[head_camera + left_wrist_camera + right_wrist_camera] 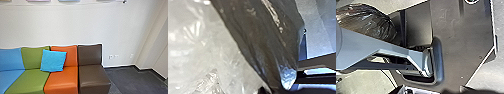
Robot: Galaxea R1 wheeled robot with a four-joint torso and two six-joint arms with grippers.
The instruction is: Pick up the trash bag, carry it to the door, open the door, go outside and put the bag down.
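The job looks partly done: the trash bag point(260, 37), dark, creased and glossy, lies very close to the left wrist camera and appears in the right wrist view as well, beyond a grey arm part point(378, 47), so I judge that the pick-up is over and the carrying is under way. How wide the left claw stands open, and whether it truly has hold of the bag, I cannot tell; the right one's state I cannot tell either. Some pale crinkled film point(200, 50) sits against the dark plastic, perhaps part of the same bag. The robot is indoors, so reaching and opening the door, going outside and setting the bag down all remain. A row of low seats bars the way straight ahead in the head view: blue seat point(10, 58) at the left edge, then green seat point(31, 77), orange seat point(62, 81) and brown seat point(92, 76) across the lower middle, a bright blue cushion point(53, 60) leaning over the green and orange backs. Behind them rises a white wall point(62, 27), with sockets point(110, 57) right of centre. Dark floor point(132, 80) fills much of the lower right.
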